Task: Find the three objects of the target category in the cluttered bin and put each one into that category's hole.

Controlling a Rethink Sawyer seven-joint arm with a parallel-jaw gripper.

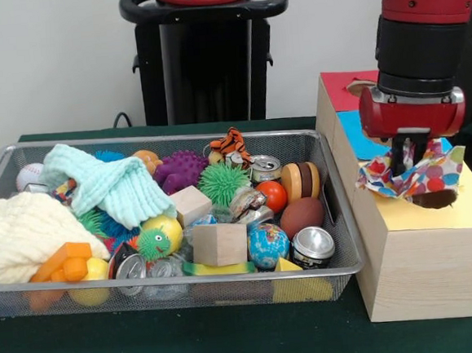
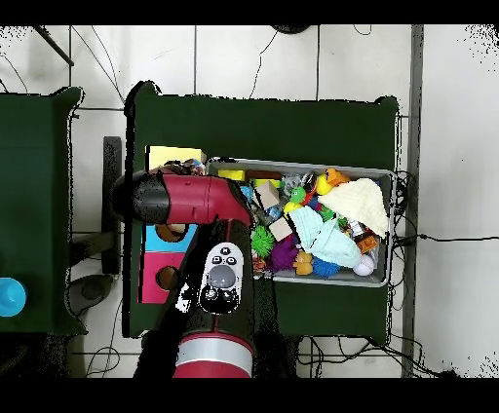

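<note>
We see a polka-dot cloth clamped in the gripper, hanging right over the yellow-surround hole on the wooden box. Wire-mesh bin sits just beside the box, w/ another polka-dot scrap showing under the mint knitted cloth; cream knitted cloth at the bin end farthest from the box.

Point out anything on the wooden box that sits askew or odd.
The white cloth with multicoloured polka dots lies crumpled under the gripper, draped across the yellow-topped box's dark round hole instead of inside it, one corner sticking out past the box's left edge.
</note>
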